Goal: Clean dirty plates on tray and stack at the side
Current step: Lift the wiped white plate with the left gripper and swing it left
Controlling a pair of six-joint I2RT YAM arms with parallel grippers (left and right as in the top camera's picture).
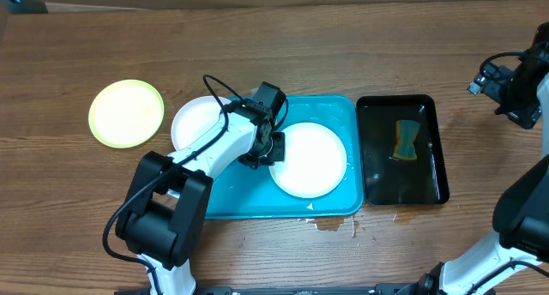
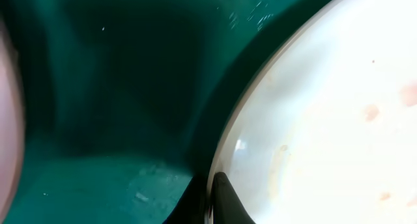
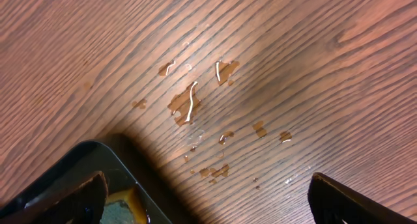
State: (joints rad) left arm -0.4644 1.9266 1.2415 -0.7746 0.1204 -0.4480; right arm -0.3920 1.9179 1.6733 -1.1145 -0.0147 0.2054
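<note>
A white plate (image 1: 313, 162) with faint brown smears lies in the turquoise tray (image 1: 343, 111). My left gripper (image 1: 268, 145) is shut on this plate's left rim. In the left wrist view the two fingertips (image 2: 212, 199) pinch the rim of the plate (image 2: 326, 120) over the tray floor (image 2: 98, 87). A second white plate (image 1: 193, 123) lies at the tray's left edge, partly hidden by my left arm. The yellow-green plate (image 1: 126, 113) lies on the table further left. My right gripper (image 1: 487, 79) is open and empty at the far right, above bare wood (image 3: 208, 198).
A black tray (image 1: 433, 158) holding water and a sponge (image 1: 406, 139) stands right of the turquoise tray. Its corner (image 3: 78, 155) and the sponge (image 3: 120, 208) show in the right wrist view. Water drops (image 3: 189, 100) lie on the wood there and by the turquoise tray's front edge (image 1: 330, 224).
</note>
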